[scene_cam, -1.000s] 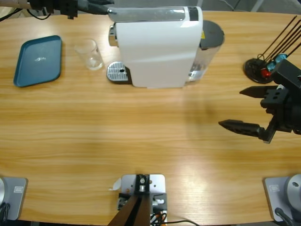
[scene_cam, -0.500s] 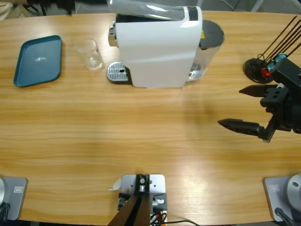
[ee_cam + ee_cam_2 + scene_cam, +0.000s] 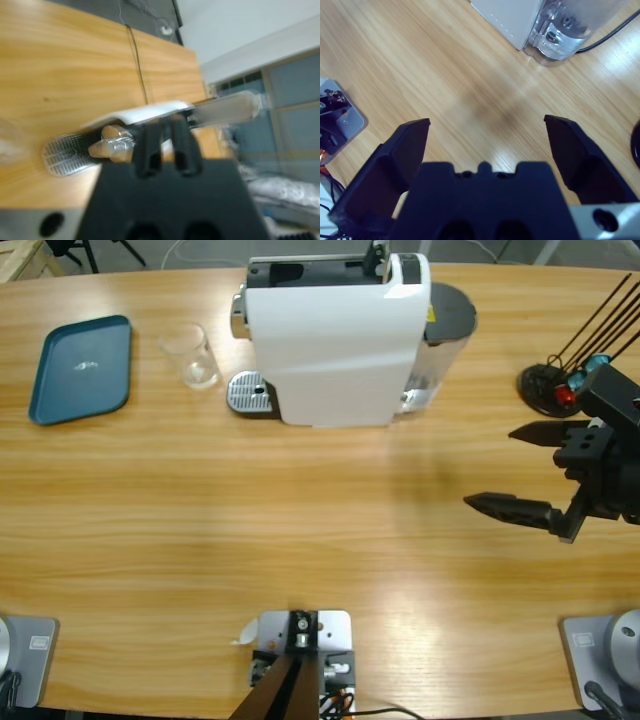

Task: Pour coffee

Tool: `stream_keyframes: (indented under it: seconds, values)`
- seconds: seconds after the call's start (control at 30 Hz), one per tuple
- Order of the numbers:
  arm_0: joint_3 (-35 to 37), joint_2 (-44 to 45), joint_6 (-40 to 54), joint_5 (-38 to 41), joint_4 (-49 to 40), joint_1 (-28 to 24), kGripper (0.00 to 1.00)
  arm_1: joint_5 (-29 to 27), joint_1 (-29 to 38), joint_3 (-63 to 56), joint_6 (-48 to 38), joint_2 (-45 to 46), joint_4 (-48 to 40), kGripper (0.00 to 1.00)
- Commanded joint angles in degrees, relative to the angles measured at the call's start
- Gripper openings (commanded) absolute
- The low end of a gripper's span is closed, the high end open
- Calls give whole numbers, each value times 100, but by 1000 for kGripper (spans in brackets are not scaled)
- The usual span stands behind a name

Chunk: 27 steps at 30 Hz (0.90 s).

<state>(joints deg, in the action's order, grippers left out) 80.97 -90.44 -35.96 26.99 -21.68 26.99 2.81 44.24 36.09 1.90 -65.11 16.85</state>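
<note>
High view: white coffee machine (image 3: 335, 340) at table's far edge; clear glass tumbler (image 3: 190, 356) just left of it, coffee inside not discernible; blue tray (image 3: 80, 368) further left. Right gripper (image 3: 520, 472) well right, spread wide, empty.
Left wrist view: left gripper (image 3: 166, 142) pressed together, empty, before machine's top.
Right wrist view: machine's water tank (image 3: 565, 30) ahead.

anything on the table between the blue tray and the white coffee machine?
High view: one small clear glass tumbler stands between the rectangular blue tray and the white coffee machine, beside its metal drip grille.

Lab: robot arm (image 3: 610, 455) at wooden table (image 3: 300, 530).
</note>
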Motion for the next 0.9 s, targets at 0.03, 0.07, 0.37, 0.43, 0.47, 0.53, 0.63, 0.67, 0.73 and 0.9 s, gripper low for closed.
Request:
stream_keyframes:
  seconds: [0.03,0.07,0.37,0.43,0.47,0.53,0.63,0.67,0.73,0.9]
  values:
    - [385,1235,2289,-3673,-1949,711,996,-895,37,394,-290,238,893,1000]
    - [142,1482,2429,-3661,-1861,711,996,-1111,-49,478,-375,278,1013,1000]
    - [-2560,3053,2693,-3534,-585,773,999,-329,-1942,714,-452,-230,589,1000]
    - [-2973,3224,2790,-3552,-361,773,996,-315,-2299,721,-549,-330,482,989]
    - [-3124,3273,2804,-3587,-274,774,996,-397,-2455,666,-651,-311,376,968]
    - [-3280,3229,2784,-3664,-258,773,1000,-570,-2729,494,-835,-188,109,968]
    - [-3534,3108,2714,-3666,-110,778,1000,-603,-3257,332,-962,-54,-68,904]
    - [-3648,3044,2781,-3643,-59,776,998,-691,-3373,288,-999,-38,-88,858]
    - [-3848,2997,2897,-3622,75,776,991,-946,-3487,186,-1067,-70,-230,814]
    - [-4103,2948,2946,-3671,331,781,991,-1111,-3889,-41,-1259,-481,-696,720]
